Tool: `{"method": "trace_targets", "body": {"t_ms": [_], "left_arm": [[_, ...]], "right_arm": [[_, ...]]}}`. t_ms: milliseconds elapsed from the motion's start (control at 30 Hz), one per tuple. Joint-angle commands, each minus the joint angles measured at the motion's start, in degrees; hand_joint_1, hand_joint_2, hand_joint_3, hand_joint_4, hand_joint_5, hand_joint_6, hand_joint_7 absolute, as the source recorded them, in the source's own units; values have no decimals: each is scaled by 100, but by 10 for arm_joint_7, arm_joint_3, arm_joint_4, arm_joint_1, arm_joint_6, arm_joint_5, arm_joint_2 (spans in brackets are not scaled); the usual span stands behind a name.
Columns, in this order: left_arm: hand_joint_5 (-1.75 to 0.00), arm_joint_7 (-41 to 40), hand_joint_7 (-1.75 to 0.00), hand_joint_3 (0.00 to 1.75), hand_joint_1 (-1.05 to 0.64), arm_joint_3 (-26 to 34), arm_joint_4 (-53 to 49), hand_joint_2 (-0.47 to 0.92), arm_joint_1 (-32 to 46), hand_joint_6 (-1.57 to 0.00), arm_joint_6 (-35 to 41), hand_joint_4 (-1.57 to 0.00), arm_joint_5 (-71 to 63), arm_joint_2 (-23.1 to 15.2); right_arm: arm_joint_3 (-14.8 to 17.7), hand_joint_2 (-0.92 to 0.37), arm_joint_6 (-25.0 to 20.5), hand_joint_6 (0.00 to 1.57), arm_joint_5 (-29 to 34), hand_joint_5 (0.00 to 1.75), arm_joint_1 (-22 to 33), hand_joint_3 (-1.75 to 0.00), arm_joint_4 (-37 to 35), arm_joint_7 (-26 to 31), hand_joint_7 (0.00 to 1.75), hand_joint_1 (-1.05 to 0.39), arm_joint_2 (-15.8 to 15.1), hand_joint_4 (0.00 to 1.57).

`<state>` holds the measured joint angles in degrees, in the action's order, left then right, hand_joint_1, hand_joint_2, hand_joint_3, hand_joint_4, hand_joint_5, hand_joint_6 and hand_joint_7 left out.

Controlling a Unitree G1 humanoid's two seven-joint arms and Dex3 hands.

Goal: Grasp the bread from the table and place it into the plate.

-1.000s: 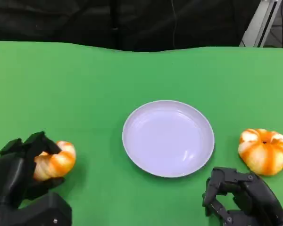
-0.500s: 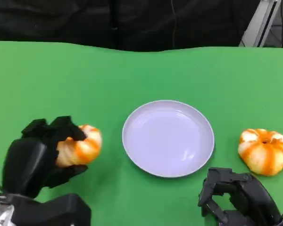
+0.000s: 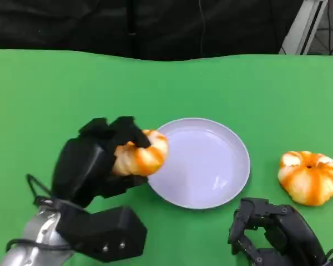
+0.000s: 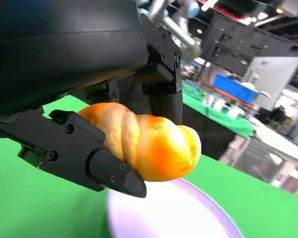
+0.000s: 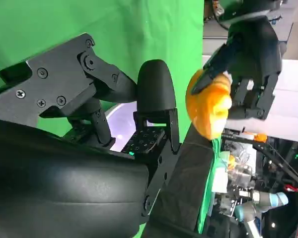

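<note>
Left hand [image 3: 94,160], fingers wrapped around one twisted orange bread [image 3: 140,154], has carried it from the table's left side to the left rim of the single white plate [image 3: 211,166], above the green table [image 3: 55,88]. Right hand [image 3: 269,233] rests low at the near right, fingers curled in on nothing. One pumpkin-shaped bun [image 3: 309,177] stays put right of the plate.
</note>
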<state>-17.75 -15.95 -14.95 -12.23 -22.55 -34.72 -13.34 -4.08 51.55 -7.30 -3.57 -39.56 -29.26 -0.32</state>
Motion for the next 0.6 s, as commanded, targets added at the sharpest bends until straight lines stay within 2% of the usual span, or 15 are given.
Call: {"method": "trace_targets", "body": {"t_ms": [33,233,400,533,600], "left_arm": [[-175,18,-160,1,-7,-15,-69,82,-44,-55,-37,-56,11,0],[-175,14,-158,0,-9,-31,-130,82,-80,-56,-64,-54,6,15],[-175,18,-149,0,-8,-42,-172,82,-108,-59,-77,-53,12,35],[-174,42,-145,0,-8,-49,-246,82,-146,-61,-103,-52,36,62],[-168,50,-136,0,-10,-53,-260,83,-157,-63,-99,-53,34,66]], "right_arm": [[-3,-58,6,83,11,157,-5,-105,-4,10,130,-13,-1,81],[-7,-57,10,84,19,155,-7,-104,-8,18,127,-15,-1,82],[-8,-56,13,86,14,152,-8,-106,-13,14,123,-14,0,84],[-12,-56,8,86,28,154,-5,-108,-6,29,124,-14,3,84],[-14,-56,8,86,30,155,-5,-108,-7,32,123,-14,3,83]]}}
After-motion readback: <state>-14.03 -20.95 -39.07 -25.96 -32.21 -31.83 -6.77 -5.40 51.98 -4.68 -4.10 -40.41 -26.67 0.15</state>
